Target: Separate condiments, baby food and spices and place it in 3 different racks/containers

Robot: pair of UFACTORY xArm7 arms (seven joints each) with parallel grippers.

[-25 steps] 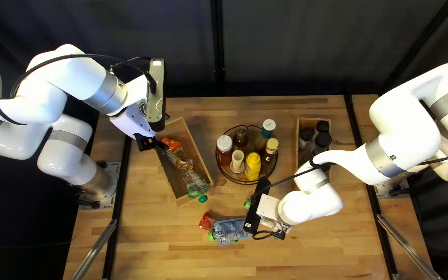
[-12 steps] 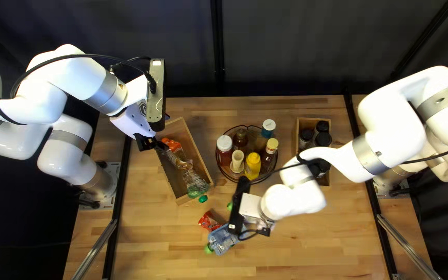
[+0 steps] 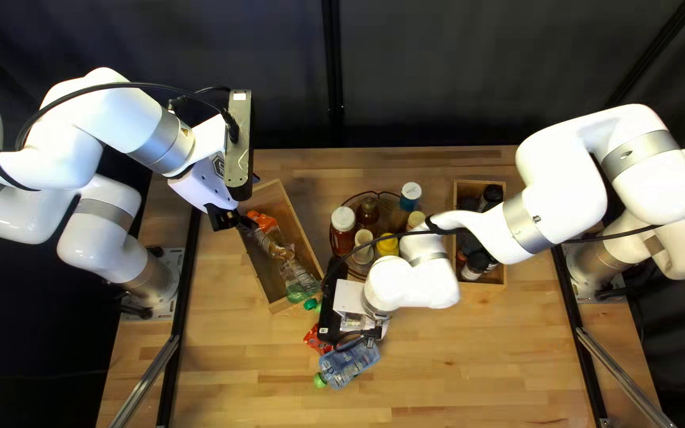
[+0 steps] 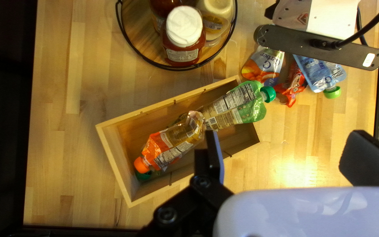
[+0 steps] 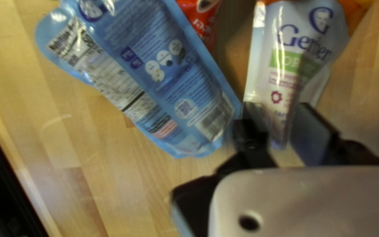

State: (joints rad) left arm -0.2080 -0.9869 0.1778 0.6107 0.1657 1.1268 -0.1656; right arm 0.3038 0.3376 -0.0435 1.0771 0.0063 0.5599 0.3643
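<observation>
My left gripper (image 3: 235, 219) hangs over the end of the left wooden box (image 3: 311, 246); its left wrist view shows the gripper (image 4: 286, 153) open, nothing between its fingers. Orange-capped (image 4: 165, 147) and green-capped (image 4: 237, 105) pouches lie inside. My right gripper (image 3: 354, 321), fingertips hidden from above, is near the box's front corner. In the right wrist view the gripper (image 5: 281, 127) is open around the narrow end of a white-and-orange pouch (image 5: 281, 74). Beside it lie a blue pouch (image 5: 154, 83) and a red one (image 5: 200, 24).
A round wire-rimmed tray (image 4: 174, 68) beyond the left box holds several sauce bottles and jars, including a white-lidded jar (image 3: 343, 219). Another wooden box (image 3: 497, 277) with black-capped spice jars (image 3: 476, 264) stands to its right, partly beneath my right arm.
My right gripper has travelled left toward the left box, carrying the white-and-orange pouch. The blue pouch has shifted and turned beneath it. My left arm has stayed still.
</observation>
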